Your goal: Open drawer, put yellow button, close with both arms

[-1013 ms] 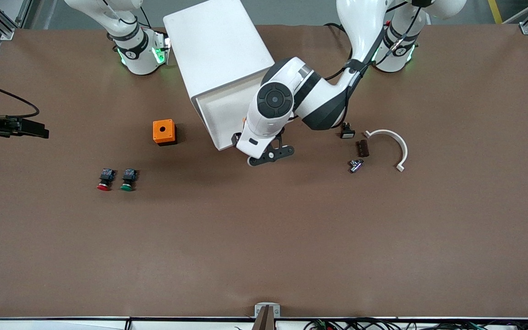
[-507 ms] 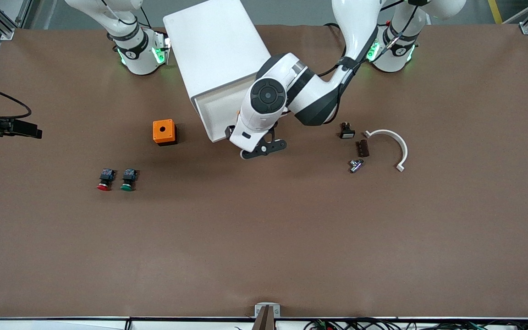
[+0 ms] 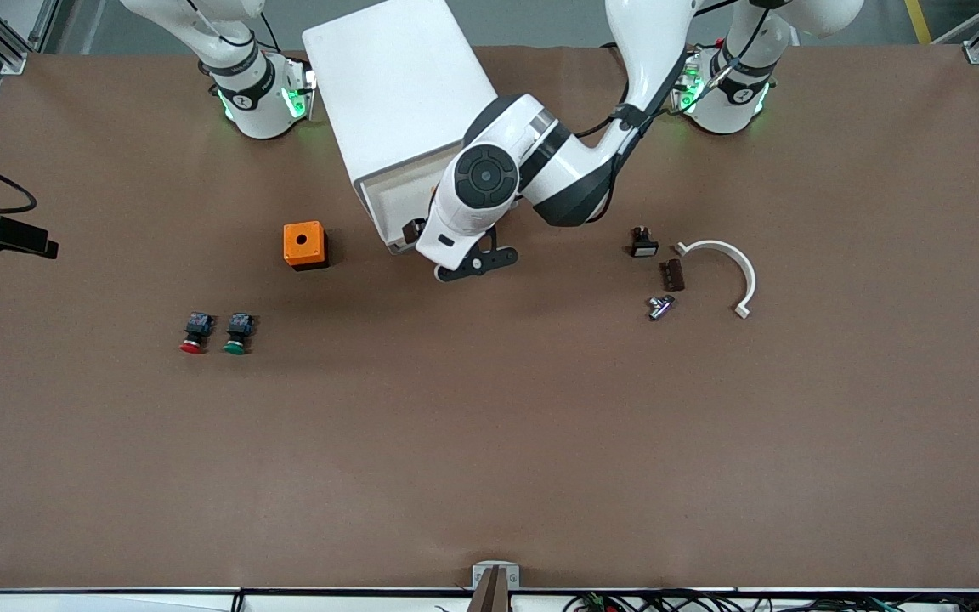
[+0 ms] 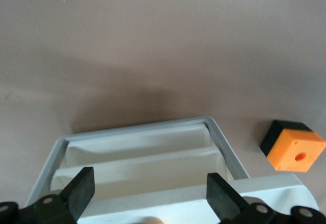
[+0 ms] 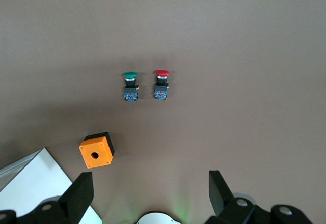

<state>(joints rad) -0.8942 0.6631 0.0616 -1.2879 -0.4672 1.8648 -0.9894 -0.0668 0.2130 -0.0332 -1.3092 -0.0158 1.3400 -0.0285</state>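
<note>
Drawer (image 3: 389, 208), the top white tray of the big white boxy cabinet (image 3: 400, 85), stands pulled out. Left gripper (image 4: 147, 188) hangs over its front rim, jaws wide, holding nothing. Right gripper (image 5: 150, 191), also wide and empty, waits high above the table, well away from the orange box (image 3: 303, 245). Yellow button cannot be made out.

We look down from a high front camera facing both robot bases. Our left wrist view sits close above the open drawer (image 4: 137, 152). Our right wrist view looks from higher. All three share the orange box (image 3: 303, 245) (image 4: 294, 146) (image 5: 96, 150).
</note>
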